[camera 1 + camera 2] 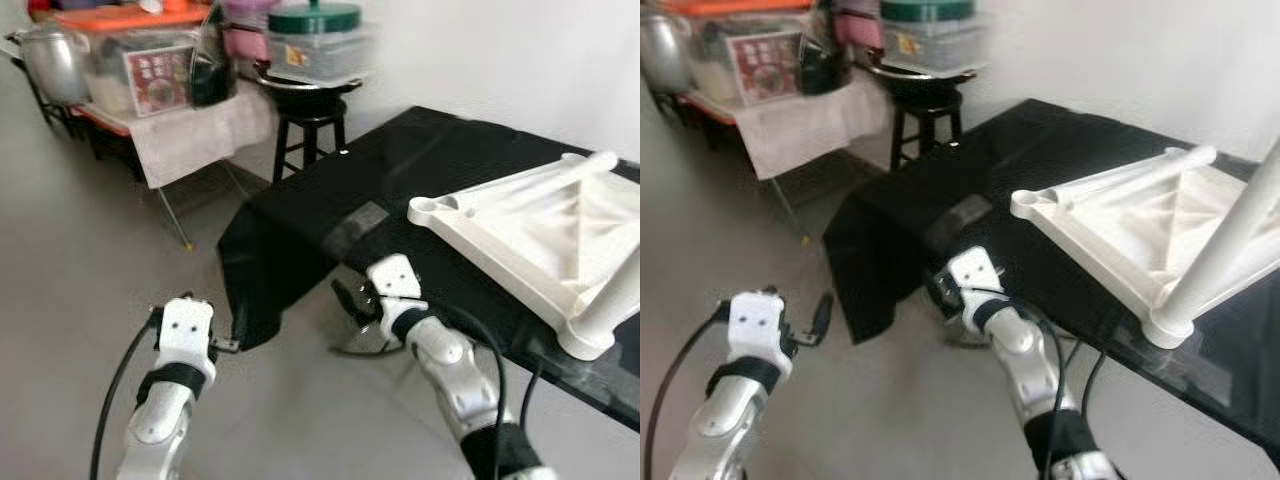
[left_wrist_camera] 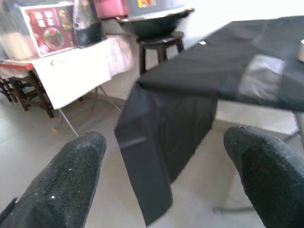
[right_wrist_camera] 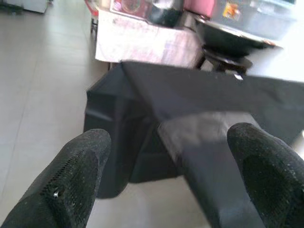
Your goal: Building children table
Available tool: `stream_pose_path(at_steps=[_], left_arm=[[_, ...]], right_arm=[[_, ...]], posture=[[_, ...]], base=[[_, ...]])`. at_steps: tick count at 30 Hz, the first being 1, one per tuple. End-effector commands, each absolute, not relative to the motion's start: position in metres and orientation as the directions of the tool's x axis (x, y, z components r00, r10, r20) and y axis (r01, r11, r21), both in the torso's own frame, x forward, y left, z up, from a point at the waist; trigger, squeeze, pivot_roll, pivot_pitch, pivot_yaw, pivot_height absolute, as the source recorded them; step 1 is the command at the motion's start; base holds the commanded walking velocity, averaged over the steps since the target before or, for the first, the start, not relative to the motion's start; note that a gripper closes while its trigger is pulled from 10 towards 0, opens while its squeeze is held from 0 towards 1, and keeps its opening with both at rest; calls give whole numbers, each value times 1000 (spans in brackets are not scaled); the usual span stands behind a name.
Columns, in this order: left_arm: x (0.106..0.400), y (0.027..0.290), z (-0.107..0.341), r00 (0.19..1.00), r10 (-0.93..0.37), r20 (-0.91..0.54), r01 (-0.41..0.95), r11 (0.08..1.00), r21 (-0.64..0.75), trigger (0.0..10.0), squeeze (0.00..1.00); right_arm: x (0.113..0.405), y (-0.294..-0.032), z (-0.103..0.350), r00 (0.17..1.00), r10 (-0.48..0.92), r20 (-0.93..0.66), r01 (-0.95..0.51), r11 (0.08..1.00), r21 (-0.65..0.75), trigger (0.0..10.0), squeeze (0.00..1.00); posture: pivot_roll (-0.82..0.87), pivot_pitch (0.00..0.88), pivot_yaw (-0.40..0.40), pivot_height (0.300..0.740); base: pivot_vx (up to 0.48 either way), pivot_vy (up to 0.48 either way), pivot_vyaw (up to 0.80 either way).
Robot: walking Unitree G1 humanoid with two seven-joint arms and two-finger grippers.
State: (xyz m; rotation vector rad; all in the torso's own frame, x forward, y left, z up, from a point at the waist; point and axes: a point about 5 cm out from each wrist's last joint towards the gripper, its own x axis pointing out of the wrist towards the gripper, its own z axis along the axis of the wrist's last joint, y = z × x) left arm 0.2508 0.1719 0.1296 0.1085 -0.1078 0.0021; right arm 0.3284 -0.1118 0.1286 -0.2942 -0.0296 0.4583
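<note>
Black fingers on the right gripper [image 3: 166, 175] stand wide apart with nothing between them, and they hang just off the near corner of the cloth [image 1: 400, 180]. On the far side of that corner from the frame, the left gripper [image 2: 171, 180] is equally spread and empty, hovering over the floor [image 1: 80, 290] near where the cloth drapes down.

Past the right gripper, on the cloth, lies the frame [image 1: 530, 235]: a white tabletop turned underside up, with raised ribs and a round socket at the corner nearest the robot. One leg [image 1: 1230, 235] already stands in the corner at the cloth's near edge, rising out of sight. Another white tube [image 1: 560, 172] lies along the frame's far rim.

I'd judge the frame light, stiff moulded plastic, smooth enough to skid on that dark cloth if pushed. The rim or a rib looks the safest hold; the tube is best pinched mid-length, though it may roll. The standing leg could tip the frame if knocked.

Beyond the cloth's far end stand a stool [image 1: 310, 125] carrying a wok and a cluttered side table [image 1: 190, 135].
</note>
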Motion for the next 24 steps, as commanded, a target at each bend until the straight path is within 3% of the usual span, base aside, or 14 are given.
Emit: stream_pose_path(at_steps=[1, 10, 16, 18, 24], left_arm=[[250, 179, 127, 995, 20, 100, -32, 993, 115, 10000, 0], [253, 181, 133, 993, 20, 119, -34, 993, 113, 10000, 0], [257, 182, 156, 982, 9, 189, -28, 995, 101, 10000, 0], [262, 183, 189, 958, -7, 288, -21, 995, 94, 10000, 0], [266, 180, 220, 926, -30, 377, 1, 997, 77, 10000, 0]], right_arm=[[328, -102, 132, 881, 473, -21, -458, 840, -292, 10000, 0], [328, -100, 135, 874, 486, 3, -461, 832, -309, 10000, 0], [331, -96, 161, 849, 519, 100, -461, 818, -343, 10000, 0], [338, -100, 199, 840, 499, 213, -409, 841, -355, 10000, 0], [345, -111, 220, 861, 438, 258, -328, 866, -378, 10000, 0]], posture=[[-87, 20, -43, 740], [-88, 15, -33, 740], [-85, 14, -17, 740], [-91, 14, -12, 740], [-98, 10, -4, 740]], base=[[356, 0, 0], [353, 0, 0], [351, 0, 0], [351, 0, 0], [228, 0, -267]])
